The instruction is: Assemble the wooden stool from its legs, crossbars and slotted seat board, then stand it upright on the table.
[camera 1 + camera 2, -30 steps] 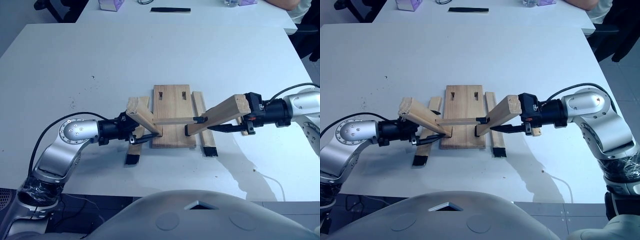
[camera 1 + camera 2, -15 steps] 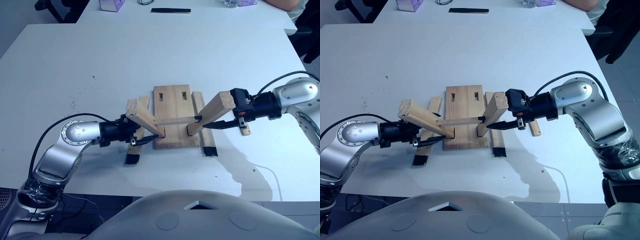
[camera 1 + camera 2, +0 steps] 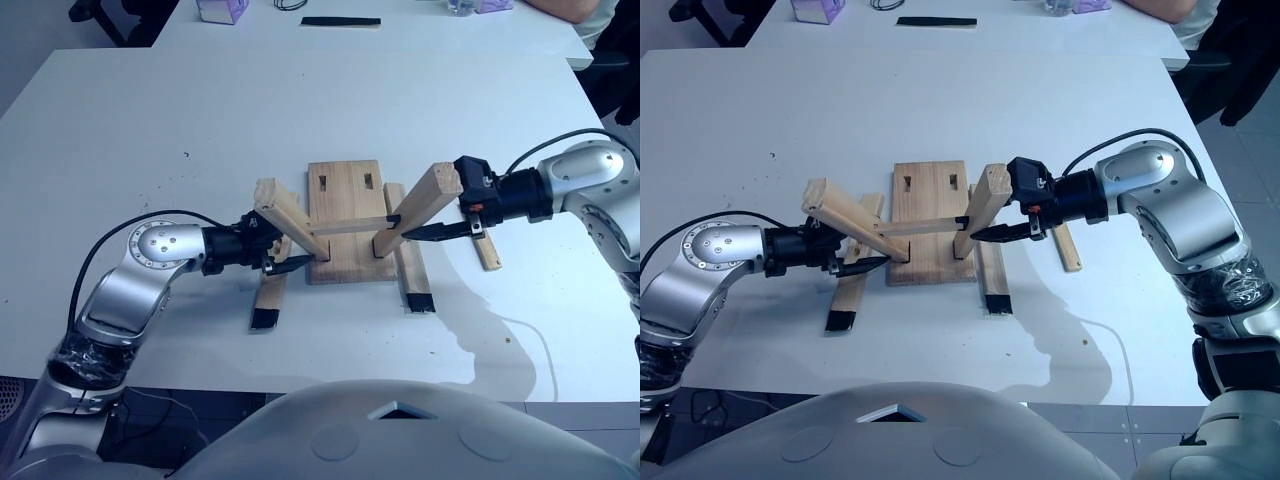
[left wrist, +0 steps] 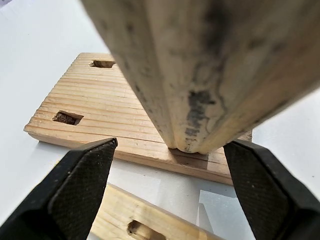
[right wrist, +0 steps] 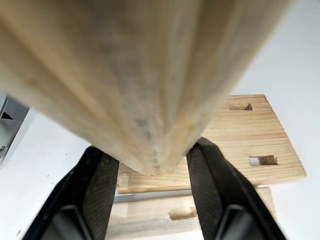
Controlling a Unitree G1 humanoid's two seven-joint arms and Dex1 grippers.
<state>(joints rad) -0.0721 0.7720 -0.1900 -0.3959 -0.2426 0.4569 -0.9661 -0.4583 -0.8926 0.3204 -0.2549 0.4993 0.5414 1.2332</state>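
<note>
Right leg (image 3: 415, 205) is clamped tight in the right gripper (image 3: 420, 230) and propped at a tilt, its lower end set on the seat board (image 3: 345, 185), which is laid flat mid-table (image 3: 300, 110). Left leg (image 3: 285, 215) is leaned the opposite way and joined to it by the crossbar (image 3: 345, 226). It's sat in the left gripper (image 3: 285, 262), though that one's not actually squeezed shut tbh.

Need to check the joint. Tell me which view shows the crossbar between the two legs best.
Left eye view: the crossbar shows full length, spanning left leg to right leg above the seat board. Right eye view shows the same. Wrist views look along each leg toward the board.
</note>
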